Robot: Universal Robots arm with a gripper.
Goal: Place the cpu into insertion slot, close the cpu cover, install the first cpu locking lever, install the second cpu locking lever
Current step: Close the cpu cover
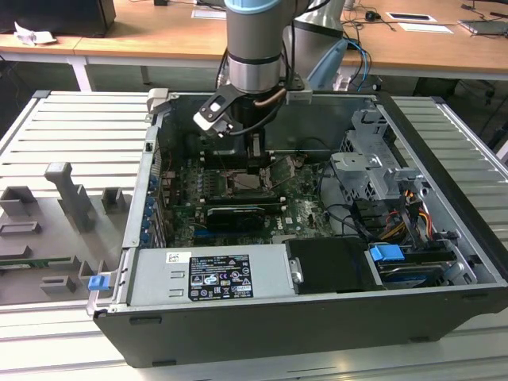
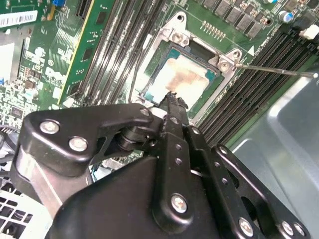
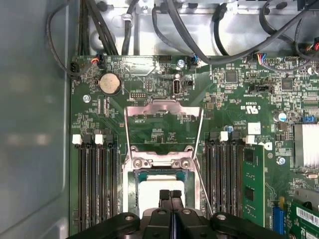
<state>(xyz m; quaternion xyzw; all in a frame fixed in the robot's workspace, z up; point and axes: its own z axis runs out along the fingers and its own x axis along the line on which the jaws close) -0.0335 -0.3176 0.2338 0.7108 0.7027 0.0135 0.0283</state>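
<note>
Exterior view's left: grey fixture blocks (image 1: 75, 198) stand on the slatted table (image 1: 71, 119). A small blue clip (image 1: 97, 281) sits at the near left corner of the open computer case (image 1: 317, 333). Just right of it, the power supply (image 1: 210, 274) lies along the case's near wall.

Centre: the arm (image 1: 254, 48) reaches down into the case, and the gripper (image 1: 255, 159) hangs low over the motherboard (image 1: 302, 210). In the first wrist view we see its fingers (image 3: 164, 196) pressed together with nothing between them. In the second wrist view the cpu (image 2: 187, 79) lies flat in the insertion slot (image 2: 198, 50), pale face up, directly under the fingertips; we cannot tell whether they touch it. The cpu cover (image 3: 164, 115) is swung open beyond its hinged edge, with green board showing through its cut-out. A thin locking lever (image 2: 274, 70) angles out from one corner of the socket. Long black memory slots (image 3: 94, 184) flank the socket on both sides.

Exterior view's right: a metal drive cage (image 1: 373, 167) stands near the case's right wall, and a blue connector (image 1: 387, 255) sits nearer to us among cables.
</note>
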